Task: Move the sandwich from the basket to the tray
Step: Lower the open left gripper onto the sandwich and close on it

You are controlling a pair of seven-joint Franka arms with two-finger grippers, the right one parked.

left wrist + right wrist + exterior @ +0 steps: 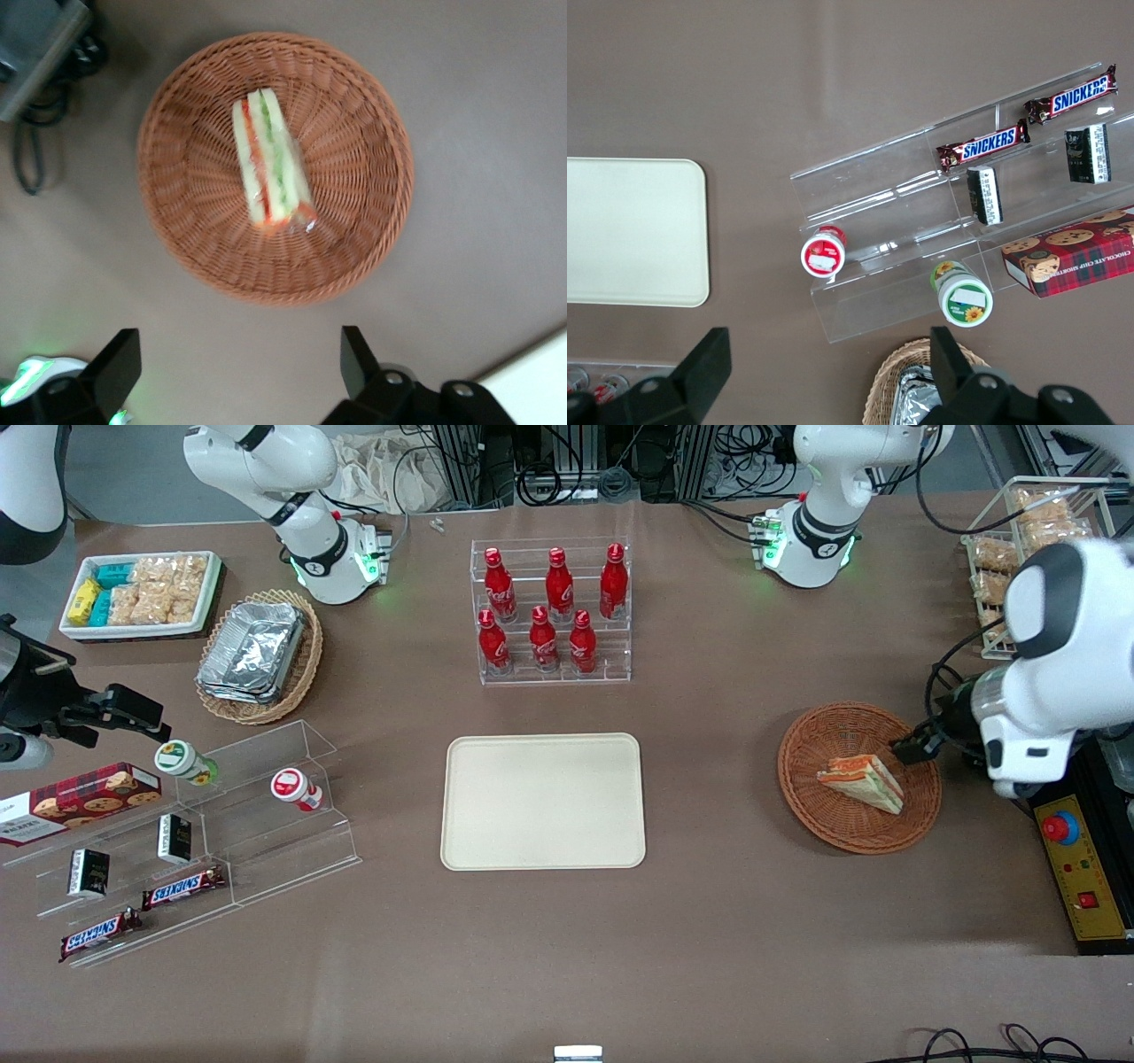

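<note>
Woven reddish-brown basket (275, 168) on the desk (709, 921) holds the wrapped sandwich (270, 159). Tool (239, 372) hovers above its rim, fingers spread wide, gripping nothing. Cream tray (543, 801) lies well apart.

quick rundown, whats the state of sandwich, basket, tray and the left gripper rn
sandwich: wrapped, lying in the basket, not gripped
basket: holds only the sandwich
tray: bare, nothing on it
gripper: open, hovering above the basket's rim, touching nothing
</note>
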